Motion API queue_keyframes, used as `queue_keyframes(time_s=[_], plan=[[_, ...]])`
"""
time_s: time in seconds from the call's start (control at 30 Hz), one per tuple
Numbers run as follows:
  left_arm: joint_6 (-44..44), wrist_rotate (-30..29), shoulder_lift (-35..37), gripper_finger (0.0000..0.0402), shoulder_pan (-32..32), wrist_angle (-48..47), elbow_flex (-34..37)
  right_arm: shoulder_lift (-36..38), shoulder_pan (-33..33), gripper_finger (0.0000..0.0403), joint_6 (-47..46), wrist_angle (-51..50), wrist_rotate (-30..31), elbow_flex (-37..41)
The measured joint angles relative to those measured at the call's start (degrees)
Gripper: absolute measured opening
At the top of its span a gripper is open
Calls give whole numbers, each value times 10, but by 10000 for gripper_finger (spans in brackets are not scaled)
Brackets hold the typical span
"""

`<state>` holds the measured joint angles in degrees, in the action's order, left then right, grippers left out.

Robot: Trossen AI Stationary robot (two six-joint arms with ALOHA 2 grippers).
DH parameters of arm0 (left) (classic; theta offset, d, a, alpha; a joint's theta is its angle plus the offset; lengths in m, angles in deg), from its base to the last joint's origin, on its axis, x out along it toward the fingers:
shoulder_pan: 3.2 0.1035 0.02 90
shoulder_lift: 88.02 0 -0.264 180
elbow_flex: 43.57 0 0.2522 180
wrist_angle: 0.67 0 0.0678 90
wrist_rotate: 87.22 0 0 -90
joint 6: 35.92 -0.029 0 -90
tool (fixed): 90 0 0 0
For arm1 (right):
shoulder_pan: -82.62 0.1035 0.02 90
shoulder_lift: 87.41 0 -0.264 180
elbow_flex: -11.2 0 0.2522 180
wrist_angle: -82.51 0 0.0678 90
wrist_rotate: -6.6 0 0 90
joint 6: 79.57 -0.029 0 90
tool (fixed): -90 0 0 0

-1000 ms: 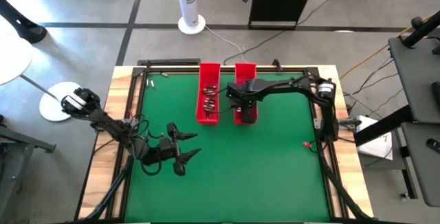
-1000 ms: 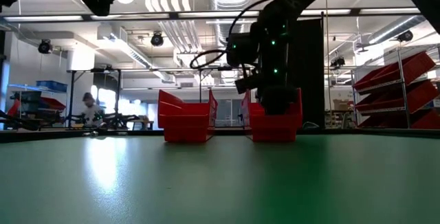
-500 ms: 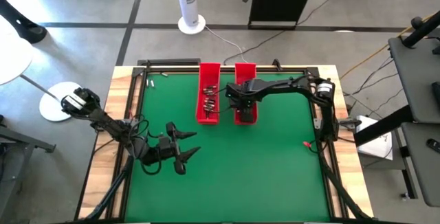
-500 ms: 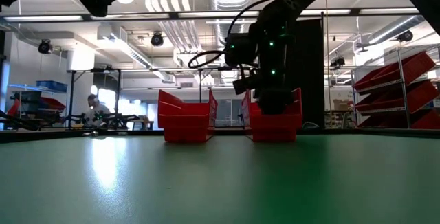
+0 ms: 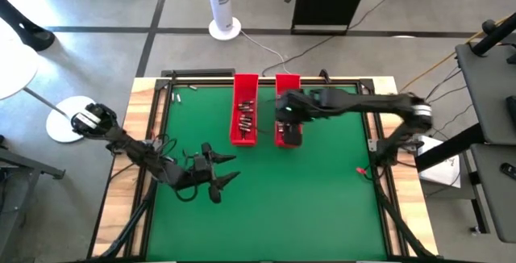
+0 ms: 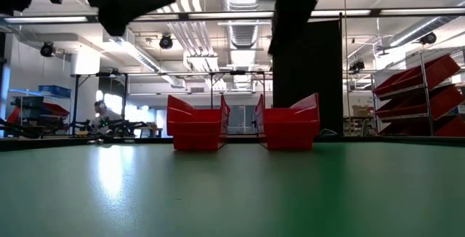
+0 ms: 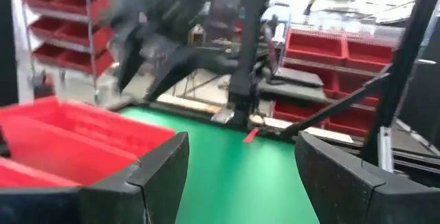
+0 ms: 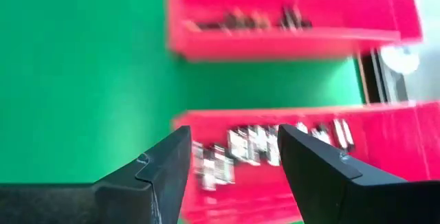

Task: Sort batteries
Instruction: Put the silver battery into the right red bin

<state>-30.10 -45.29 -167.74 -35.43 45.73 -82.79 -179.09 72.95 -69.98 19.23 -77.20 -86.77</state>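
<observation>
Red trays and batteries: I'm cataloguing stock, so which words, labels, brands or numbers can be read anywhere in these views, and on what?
Readable text: none.
Two red trays: plain red walls, no label visible in any view.
Batteries: any print is too small and blurred to read.
Storage shelves in the room behind: no legible labels or signs.

The table (image 5: 322, 198) has a green mat top inside a pale wooden frame. Two long red trays lie on the mat side by side, one directly under the right gripper (image 5: 284, 111) and the other (image 5: 244, 120) just beside it toward the left arm. A small red scrap (image 5: 360, 169) lies on the mat near the right arm's base, and a few small pale bits (image 5: 176, 97) sit at the far corner beyond the left gripper (image 5: 219, 172).
</observation>
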Motion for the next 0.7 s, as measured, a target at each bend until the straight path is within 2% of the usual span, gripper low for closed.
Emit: queue_keyframes(time_s=[0.2, 0.3, 0.37, 0.43, 0.53, 0.7], plan=[[111, 64, -4, 245, 78, -98, 0, 130, 106, 210, -69, 55, 9, 44], [128, 88, -2, 245, 129, -119, 0, 181, 161, 212, -91, 102, 28, 84], [125, 128, 12, 245, 172, -127, 0, 203, 192, 212, -109, 127, 33, 114], [124, 183, 39, 245, 224, -151, 0, 220, 220, 210, -133, 151, 43, 144], [139, 236, 97, 245, 320, -247, 0, 233, 256, 208, -178, 187, 59, 191], [163, 240, 187, 245, 495, -454, -31, 232, 313, 203, -246, 268, 72, 284]])
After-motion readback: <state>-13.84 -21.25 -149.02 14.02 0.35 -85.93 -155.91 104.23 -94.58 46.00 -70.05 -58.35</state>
